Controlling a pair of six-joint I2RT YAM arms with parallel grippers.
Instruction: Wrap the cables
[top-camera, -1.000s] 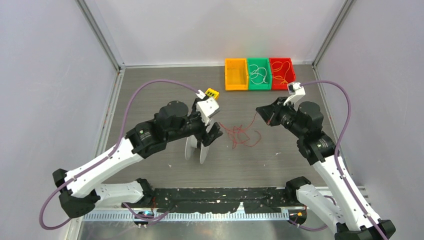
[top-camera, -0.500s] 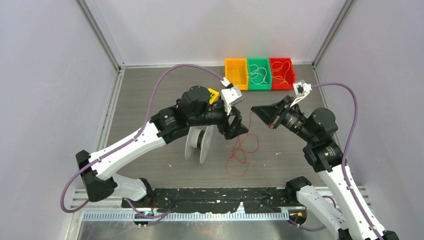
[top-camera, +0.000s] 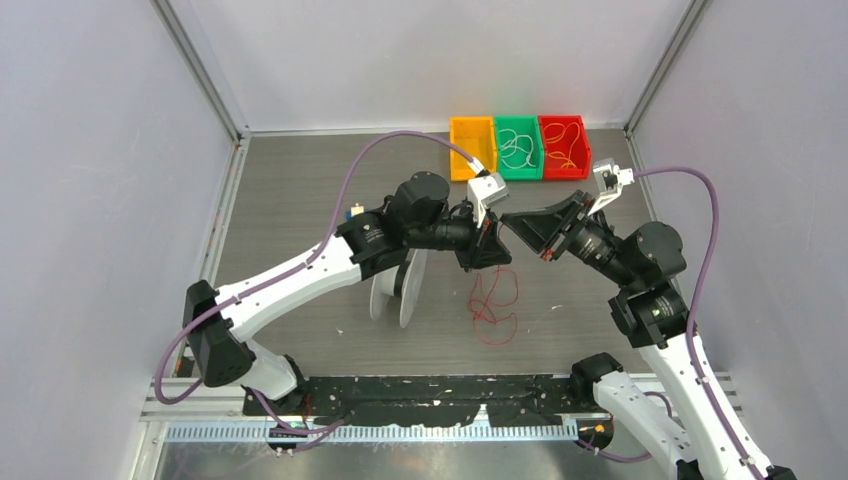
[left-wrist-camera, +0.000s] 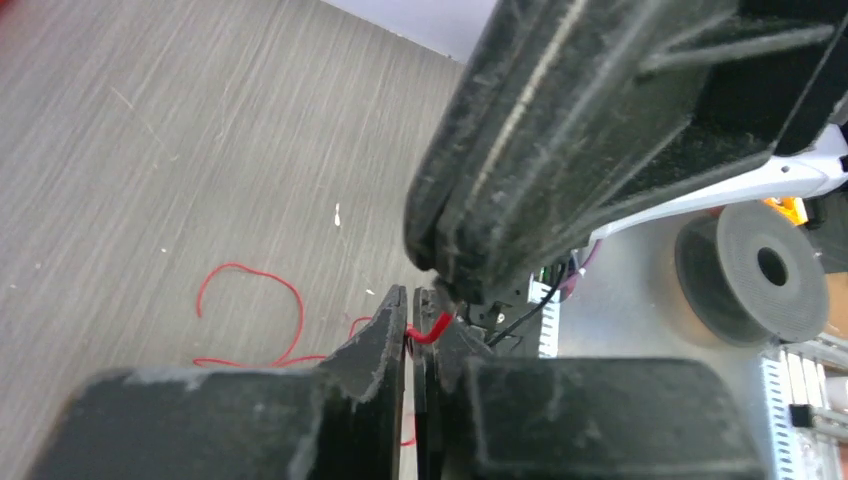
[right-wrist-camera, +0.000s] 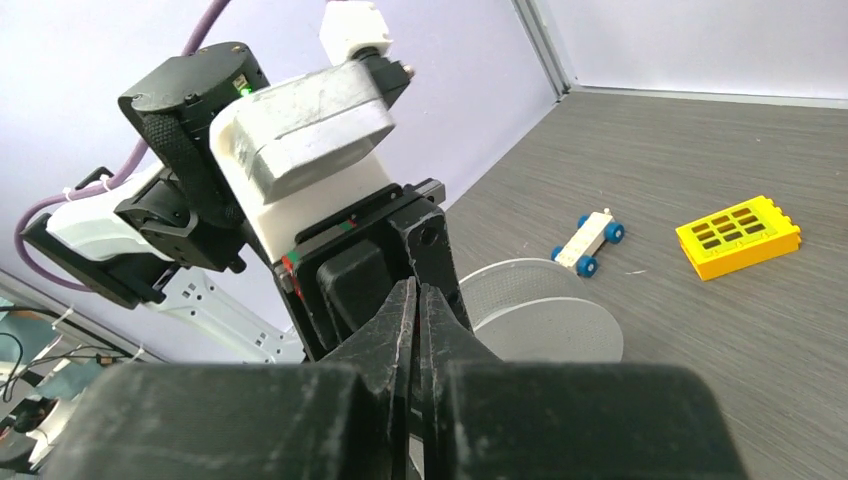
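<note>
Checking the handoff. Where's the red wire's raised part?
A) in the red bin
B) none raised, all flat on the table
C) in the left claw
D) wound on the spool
C: the left wrist view shows the wire pinched in the left claw, with slack looped on the table.

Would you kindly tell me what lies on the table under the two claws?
Loose loops of the red cable lie on the table there. A short piece shows in the left claw, against the right claw; the claws hide the rest.

Cable (top-camera: 488, 308) (thin, red, thread-like) lay loosely looped on the worktop (top-camera: 300, 200), one end raised, pinched in the left gripper (left-wrist-camera: 412, 300).
</note>
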